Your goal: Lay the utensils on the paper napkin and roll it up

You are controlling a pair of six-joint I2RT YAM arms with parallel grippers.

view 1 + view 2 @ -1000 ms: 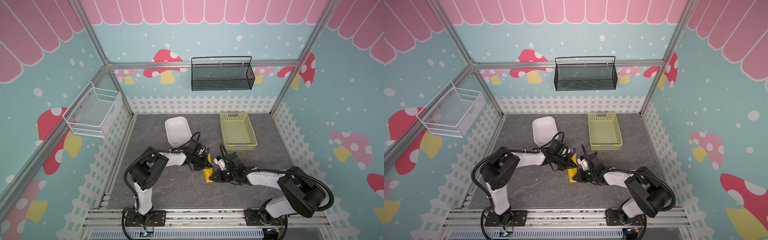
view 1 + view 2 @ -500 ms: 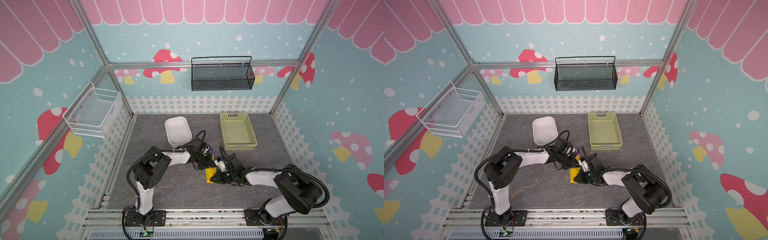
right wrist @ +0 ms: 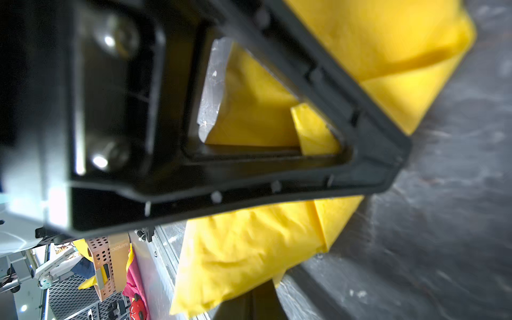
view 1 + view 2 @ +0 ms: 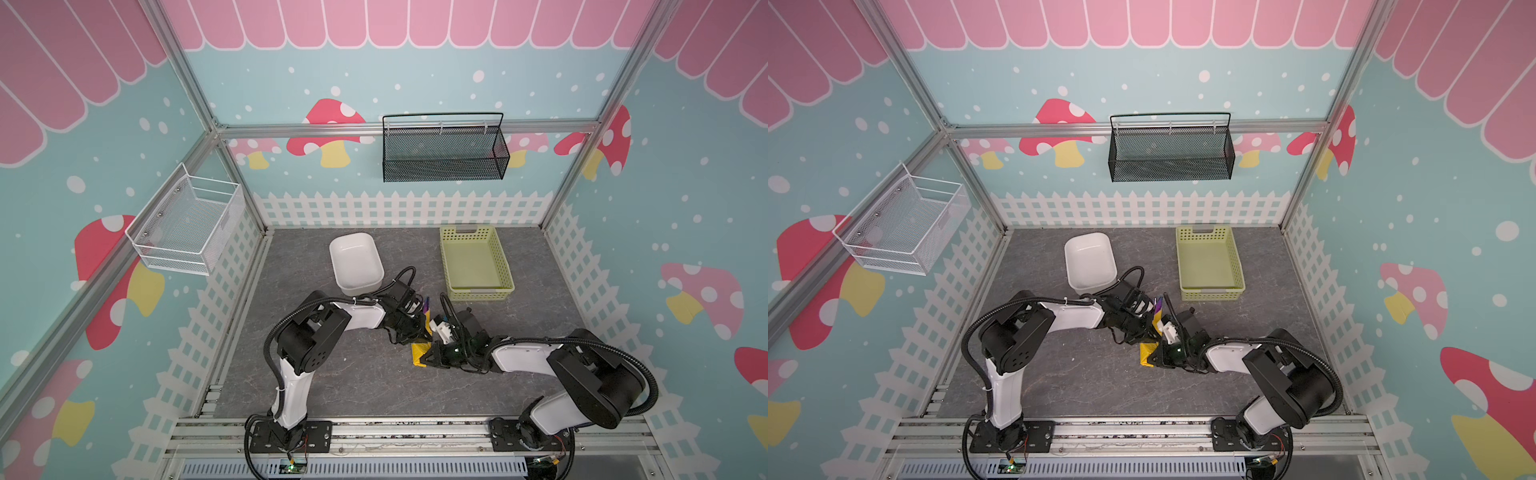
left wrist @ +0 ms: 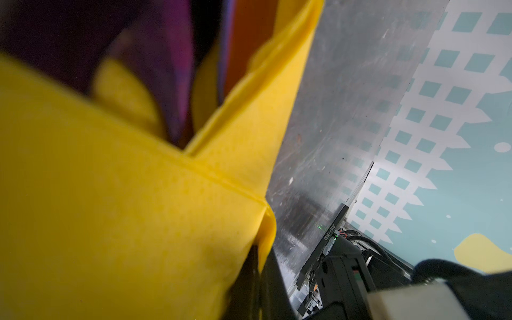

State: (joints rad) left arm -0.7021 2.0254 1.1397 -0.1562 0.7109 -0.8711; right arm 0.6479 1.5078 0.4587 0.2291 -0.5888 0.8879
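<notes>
On the grey worktop within mushroom-print walls, left gripper and right gripper have jaws clenched on the paper napkin, hiding the utensils but purple tips.

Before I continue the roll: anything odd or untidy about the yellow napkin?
Yes. The paper napkin is a loose, creased bundle, not a tight roll, and the purple utensils poke out uncovered at its far end.

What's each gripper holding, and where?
Both look shut on the rolled paper napkin: left gripper near its middle, short of the far end where the utensils poke out; right gripper at its near end.
</notes>
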